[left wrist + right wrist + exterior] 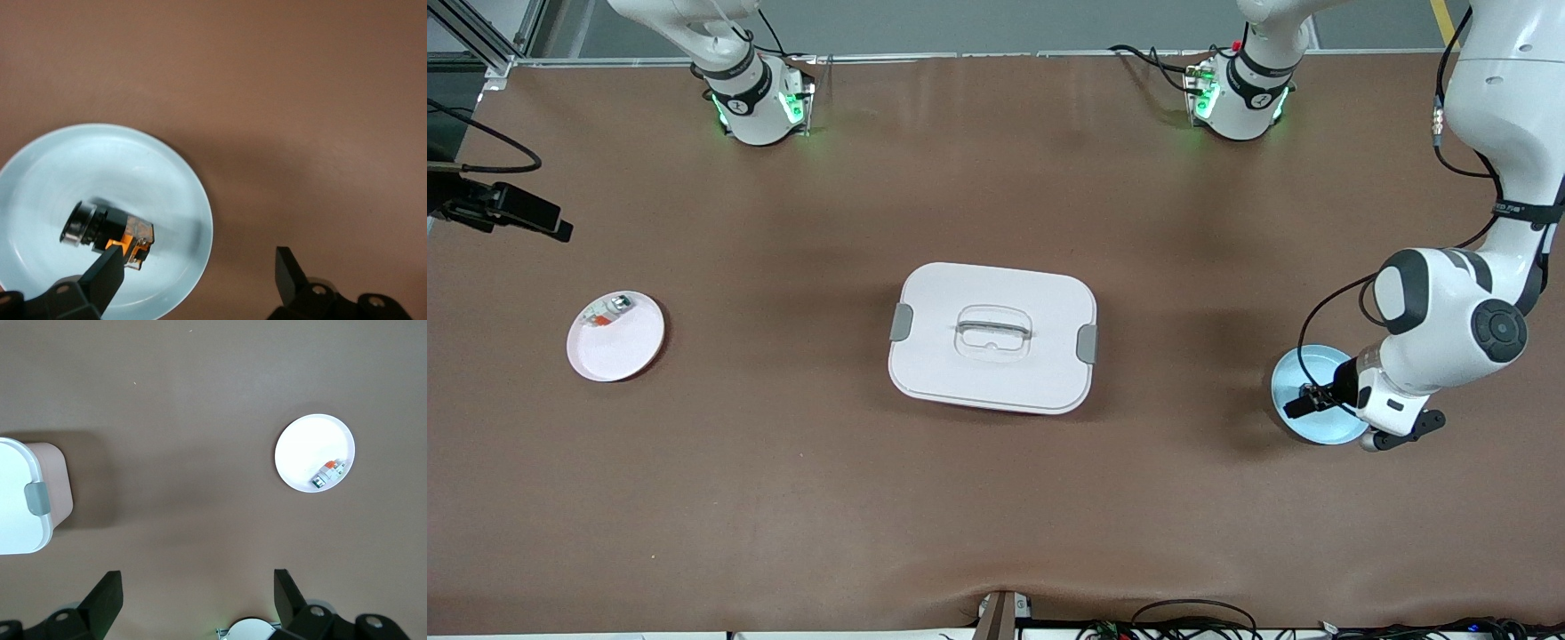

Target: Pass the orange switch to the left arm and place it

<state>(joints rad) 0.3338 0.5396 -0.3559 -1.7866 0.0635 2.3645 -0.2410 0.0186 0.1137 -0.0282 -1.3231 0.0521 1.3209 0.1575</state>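
Observation:
The orange switch [110, 230] lies on its side in a light blue plate [40, 173] at the left arm's end of the table. It has a black body, an orange part and a metal end. My left gripper [200, 273] hangs low over that plate's rim, open. One finger [107, 273] is just beside the switch and the other is over bare table. In the front view the left gripper [1307, 407] is over the blue plate [1316, 364]. My right gripper [198, 597] is open and empty, high over the table between the box [17, 493] and a white plate [307, 447].
The white box [992, 336], with a lid handle and grey latches, stands mid-table between the two plates. The white plate [616, 342] at the right arm's end holds a small white-grey part [605, 313] with a red bit. My black right gripper juts in at that end.

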